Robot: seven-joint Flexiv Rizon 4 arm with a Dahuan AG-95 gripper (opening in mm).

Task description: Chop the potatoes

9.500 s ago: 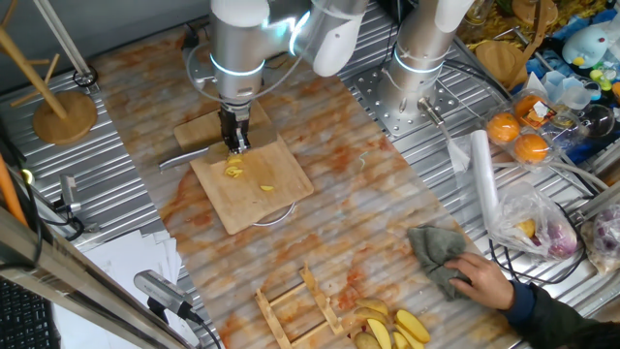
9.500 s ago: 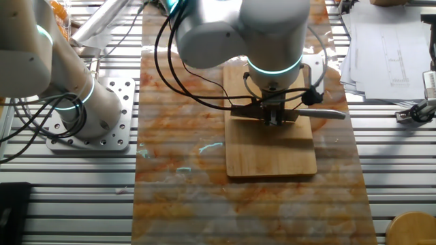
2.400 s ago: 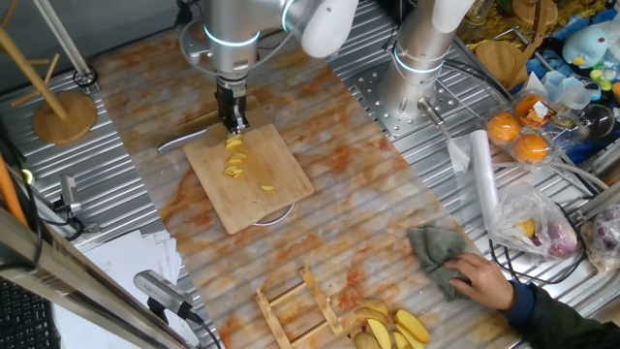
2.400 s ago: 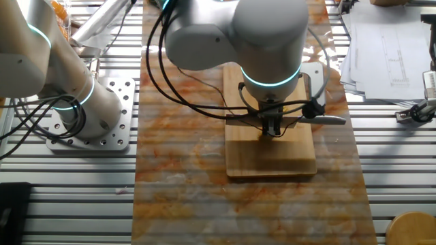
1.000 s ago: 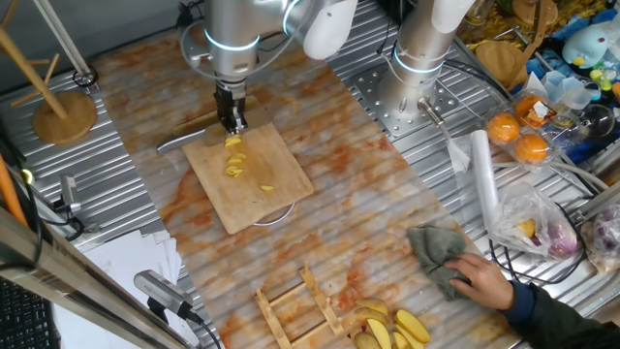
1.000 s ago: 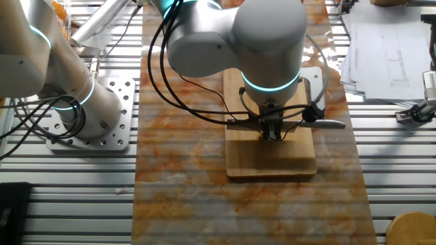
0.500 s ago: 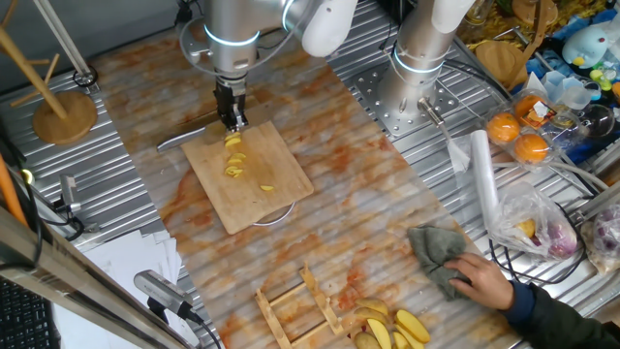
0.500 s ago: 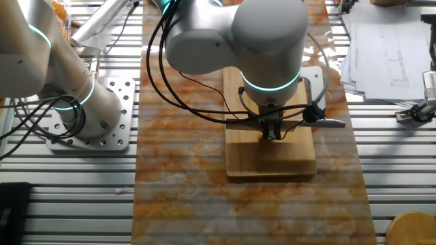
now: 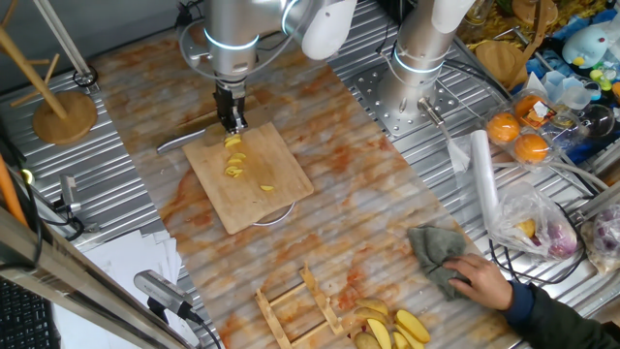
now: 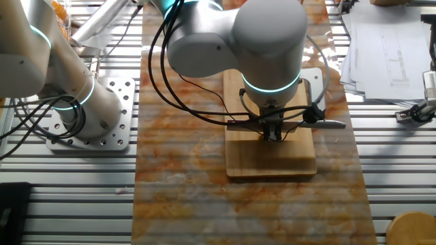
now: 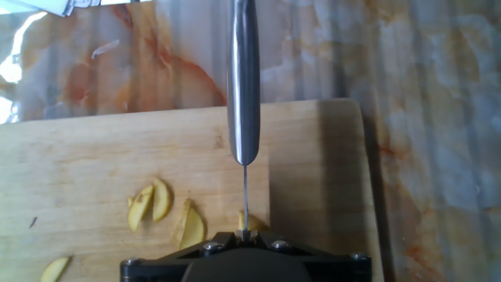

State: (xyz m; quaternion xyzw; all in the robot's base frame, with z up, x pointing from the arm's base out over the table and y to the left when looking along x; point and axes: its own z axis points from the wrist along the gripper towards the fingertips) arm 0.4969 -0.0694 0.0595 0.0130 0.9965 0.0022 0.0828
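Note:
My gripper (image 9: 232, 120) is shut on a knife and holds it blade-down over the far end of the bamboo cutting board (image 9: 283, 163). The knife's steel handle (image 11: 243, 78) points away from the hand, and the blade shows edge-on as a thin line. Thin yellow potato slices (image 11: 149, 204) lie on the board left of the blade, and a small potato piece (image 11: 254, 222) sits just right of it. In the fixed views the potatoes (image 9: 233, 155) lie in a row below the gripper (image 10: 272, 133), and the knife handle (image 10: 328, 124) sticks out sideways.
A pile of larger pale yellow wedges (image 9: 392, 330) and a wooden rack (image 9: 291, 308) lie at the near edge. A person's hand (image 9: 481, 281) rests on a grey cloth (image 9: 434, 250). Orange fruits (image 9: 518, 136), a second arm base (image 9: 417, 82) and a wooden stand (image 9: 63, 111) surround the mat.
Since 9.5 s ago my gripper has moved with the knife toward the board's far end, leaving more yellow pieces on the board. Nothing has visibly moved in the last second.

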